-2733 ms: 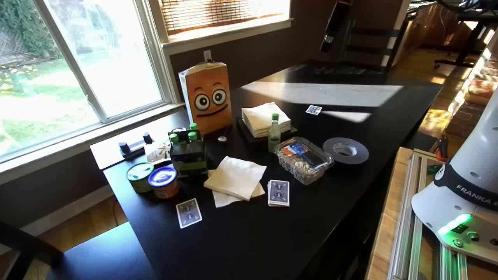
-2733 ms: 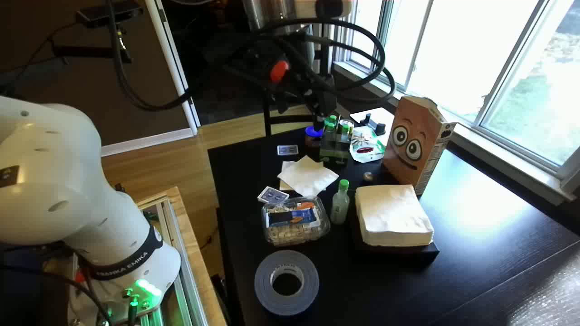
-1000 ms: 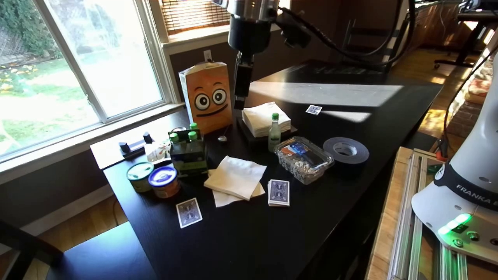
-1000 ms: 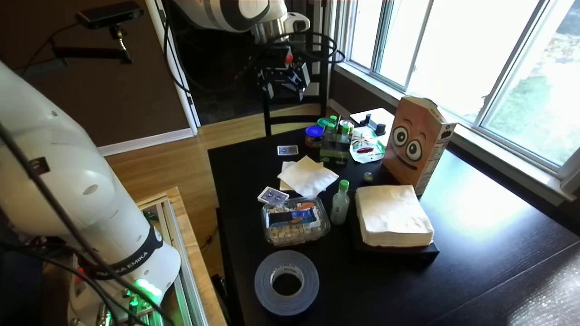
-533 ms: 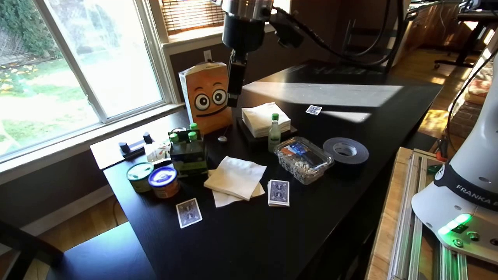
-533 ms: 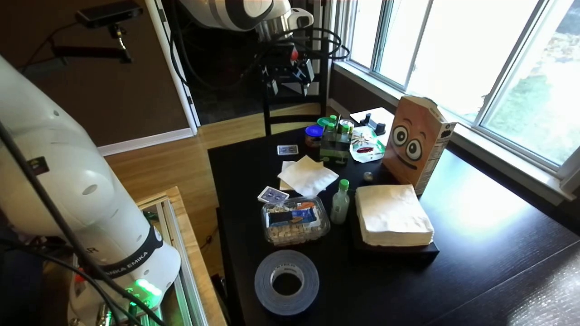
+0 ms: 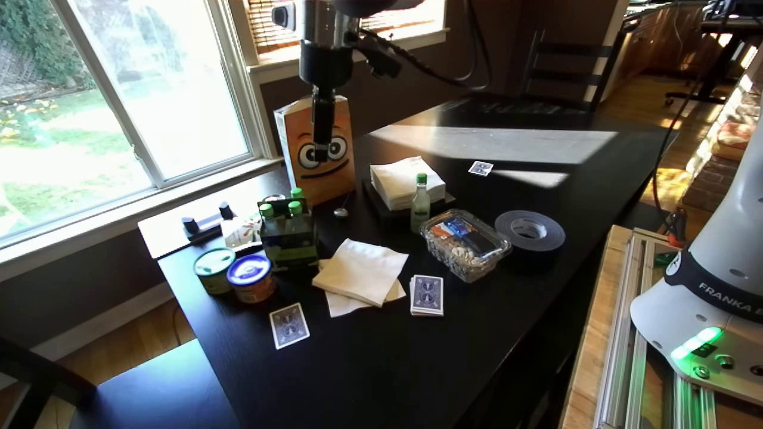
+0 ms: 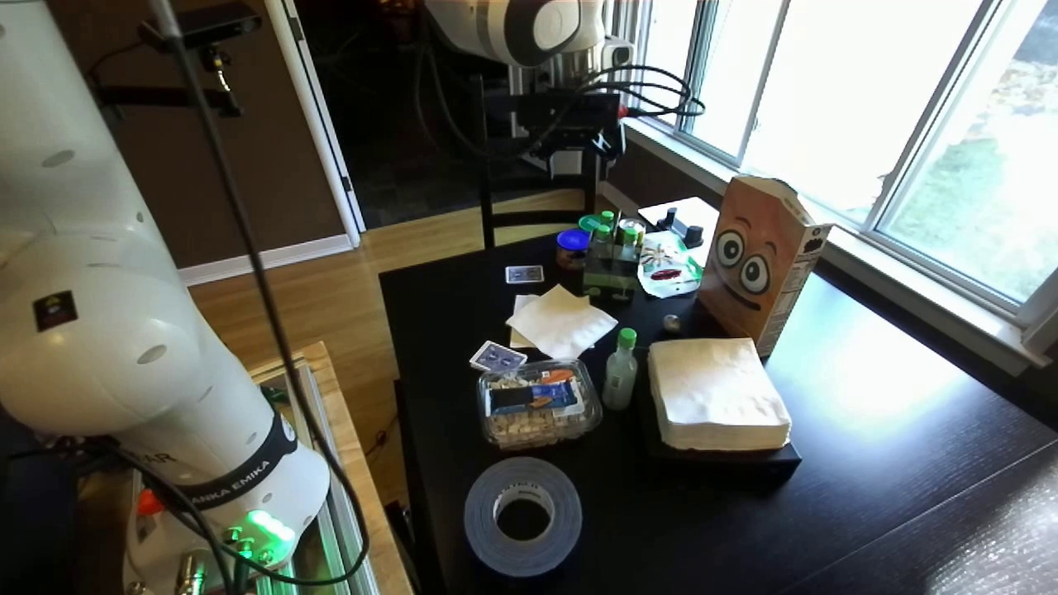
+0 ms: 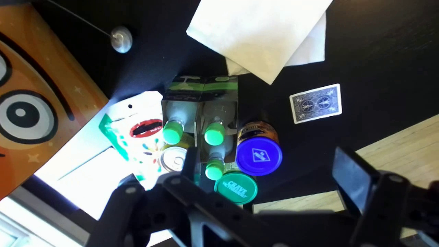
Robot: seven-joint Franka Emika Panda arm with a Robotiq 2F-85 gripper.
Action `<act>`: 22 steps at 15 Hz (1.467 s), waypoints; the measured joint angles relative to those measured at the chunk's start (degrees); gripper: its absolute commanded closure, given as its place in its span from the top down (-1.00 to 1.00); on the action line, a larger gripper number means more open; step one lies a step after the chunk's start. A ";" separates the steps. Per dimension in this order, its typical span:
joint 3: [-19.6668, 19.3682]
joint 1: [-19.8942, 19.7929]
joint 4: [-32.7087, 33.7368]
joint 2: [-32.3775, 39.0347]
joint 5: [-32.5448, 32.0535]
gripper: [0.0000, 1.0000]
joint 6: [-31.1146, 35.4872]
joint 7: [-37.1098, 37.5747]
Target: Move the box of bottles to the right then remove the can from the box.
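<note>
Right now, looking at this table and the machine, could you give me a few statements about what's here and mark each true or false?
1. The box of bottles holds three green-capped bottles and a can. True.
2. The tool is gripping the box of bottles. False: the tool is open and holds nothing.
3. The blue-lidded tub stands beside the green-lidded tub. True.
4. The lone bottle lies on its side. False: the lone bottle stands upright.
5. The roll of tape lies flat on the table. True.
6. The orange box with a face lies flat. False: the orange box with a face stands upright.
</note>
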 measured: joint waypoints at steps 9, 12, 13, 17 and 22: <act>3.10 -0.27 15.50 19.76 -7.00 1.00 5.22 1.60; 3.20 -0.44 16.11 19.96 -7.03 1.00 5.21 1.65; 3.34 -0.64 16.21 20.07 -7.03 1.00 4.87 1.71; 3.45 -2.04 19.79 22.43 -6.91 1.00 -2.37 1.89; 3.74 -3.00 26.57 27.78 -6.24 1.00 -3.17 4.62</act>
